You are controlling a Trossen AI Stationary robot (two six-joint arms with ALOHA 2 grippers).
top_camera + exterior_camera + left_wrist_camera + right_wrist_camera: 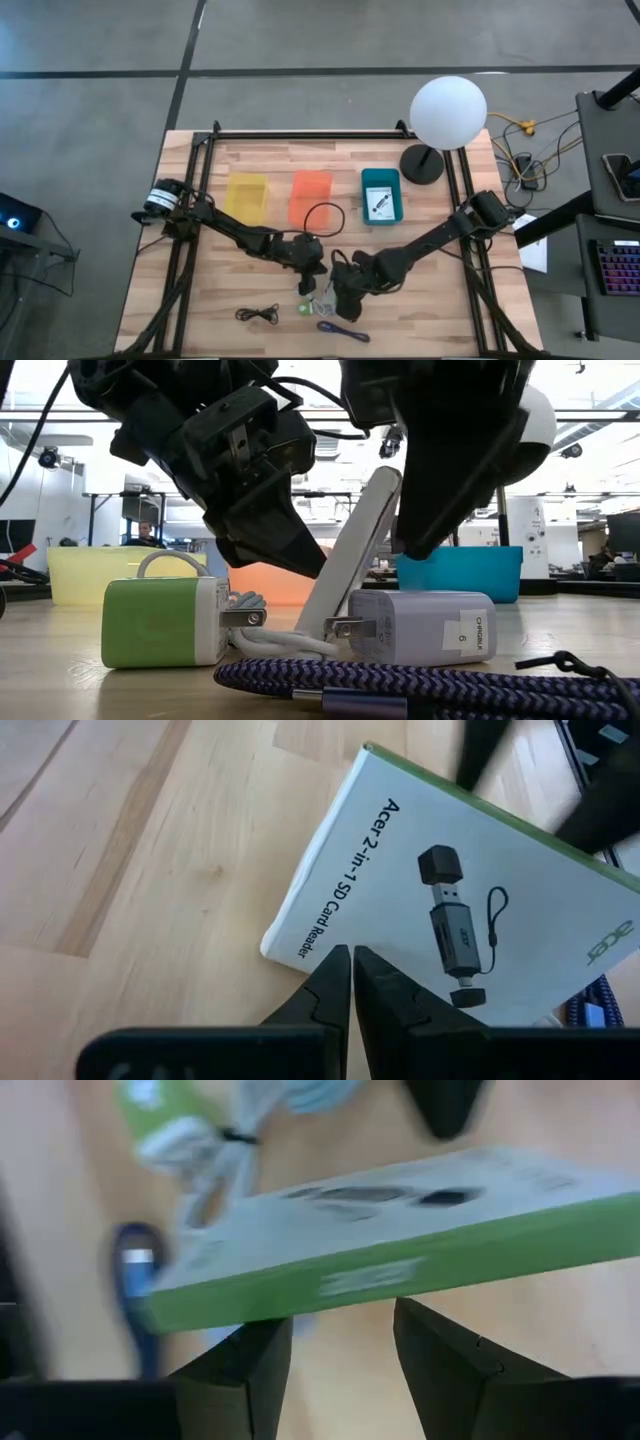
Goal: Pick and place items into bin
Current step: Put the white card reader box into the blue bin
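A white card-reader box with a green side stands tilted on one end between my grippers, just behind a lavender charger. A green charger lies to its left and a purple braided cord lies in front. My left gripper is shut at the box's printed face. My right gripper is open, with its fingers close under the box's green side. A black cord lies nearer the left. My left gripper meets the white box with its shut fingertips at the edge of the printed face beside the "Card Reader" lettering, slanting down from the table's left. The box stands tilted with its lower end on the table. Whether my right gripper's open fingers touch the green side, I cannot tell.
Yellow bin, orange bin and teal bin stand in a row at the far middle; the teal one holds a white card. A white globe lamp stands at the far right. Bare wood lies to the near left and near right.
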